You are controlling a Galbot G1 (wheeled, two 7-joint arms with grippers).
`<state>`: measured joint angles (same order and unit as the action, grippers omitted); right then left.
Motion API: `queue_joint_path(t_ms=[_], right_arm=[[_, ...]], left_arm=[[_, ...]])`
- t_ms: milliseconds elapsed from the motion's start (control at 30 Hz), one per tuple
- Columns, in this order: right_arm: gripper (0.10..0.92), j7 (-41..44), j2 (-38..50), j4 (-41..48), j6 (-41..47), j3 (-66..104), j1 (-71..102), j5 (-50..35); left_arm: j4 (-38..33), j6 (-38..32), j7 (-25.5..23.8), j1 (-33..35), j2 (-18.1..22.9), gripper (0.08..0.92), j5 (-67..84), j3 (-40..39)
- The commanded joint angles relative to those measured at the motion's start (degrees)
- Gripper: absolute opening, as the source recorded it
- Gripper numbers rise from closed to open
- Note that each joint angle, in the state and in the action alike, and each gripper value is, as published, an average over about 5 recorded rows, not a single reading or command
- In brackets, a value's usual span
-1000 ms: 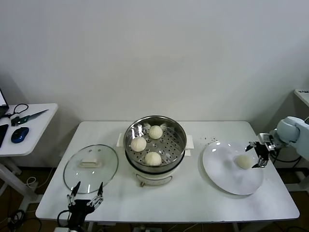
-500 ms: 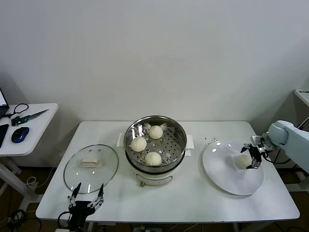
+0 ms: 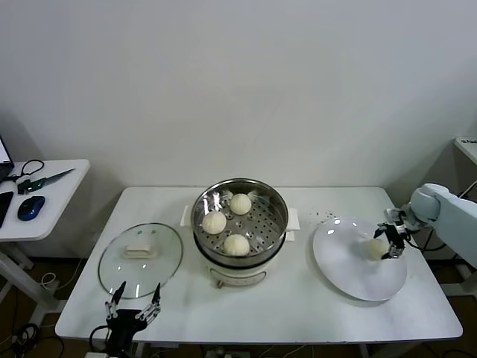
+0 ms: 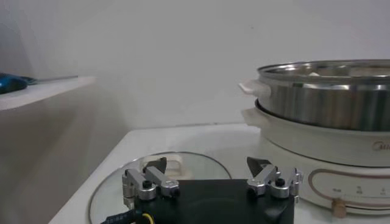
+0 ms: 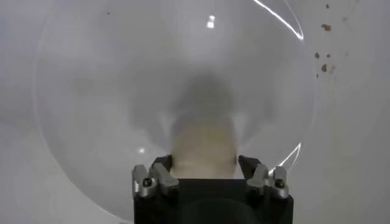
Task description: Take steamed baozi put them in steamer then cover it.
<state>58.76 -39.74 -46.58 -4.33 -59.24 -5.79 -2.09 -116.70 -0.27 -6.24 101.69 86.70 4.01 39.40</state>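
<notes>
Three steamed baozi (image 3: 236, 245) lie on the perforated tray inside the steel steamer (image 3: 282, 212) at the table's middle. A fourth baozi (image 3: 375, 248) rests on the white plate (image 3: 350, 276) at the right. My right gripper (image 3: 389, 240) is down on it, its fingers pressed against both sides of this bun (image 5: 204, 149), which still sits on the plate (image 5: 91, 91). The glass cover (image 3: 156, 261) lies flat on the table left of the steamer. My left gripper (image 3: 136, 291) hangs open at the table's front left, just before the cover (image 4: 116, 189), holding nothing.
A side table (image 3: 52, 198) at the far left carries a blue mouse (image 3: 30, 208) and scissors. Small dark crumbs (image 3: 324, 216) dot the table behind the plate. The plate reaches close to the table's right edge. The steamer (image 4: 323, 91) stands on a cream base.
My right gripper moved in over the bun on the plate and its fingers came together around it. The left arm, cover and steamer stayed put.
</notes>
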Motion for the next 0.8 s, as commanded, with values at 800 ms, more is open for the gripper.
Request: queue_joint_path(t_ms=[800], right_arm=[[0.602,-0.9,-12.8,-40.2,22.2,-46.3,-66.9,-49.1]], left_arm=[[-0.9,0.9,-0.6,-0.7,-1.0,0.823,0.2,-0.2]])
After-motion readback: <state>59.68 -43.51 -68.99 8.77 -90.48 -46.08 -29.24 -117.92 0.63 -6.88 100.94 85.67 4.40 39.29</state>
